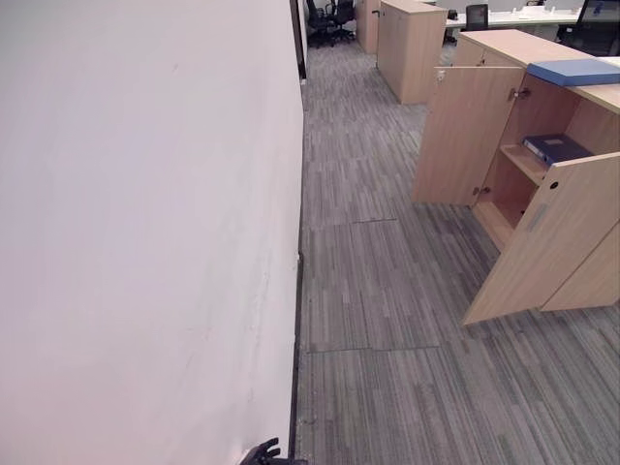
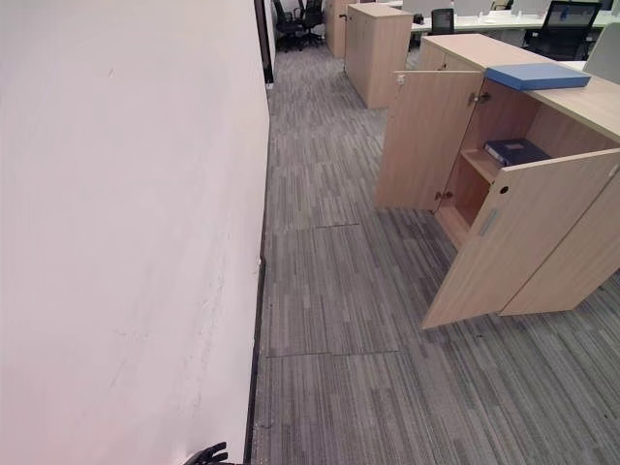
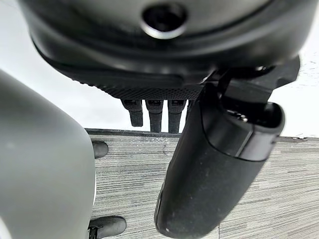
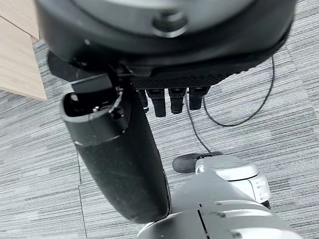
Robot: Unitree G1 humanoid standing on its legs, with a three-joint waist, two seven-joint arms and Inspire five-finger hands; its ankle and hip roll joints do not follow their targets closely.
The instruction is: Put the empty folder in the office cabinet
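White wall point(image 1: 145, 223) takes up the robot's left side, and grey striped carpet point(image 1: 387, 291) runs from it to the office cabinet point(image 1: 542, 232) on the right — a light wood unit with both doors swung open. Its far door point(image 1: 465, 136) stands out over the carpet, and the near door point(image 1: 552, 242) angles forward. More wood cabinets point(image 1: 409, 48) and dark office chairs point(image 1: 329, 19) stand farther down the room. A blue folder point(image 1: 576, 71) lies flat on the cabinet top, and a darker blue folder point(image 1: 557, 148) lies on the shelf inside, between the doors. The left hand point(image 3: 209, 169) hangs by the wall's base, fingers relaxed and holding nothing; its fingertips also show at the bottom edge of the head views. The right hand point(image 4: 119, 159) hangs over the carpet — fingers likewise loose, empty.
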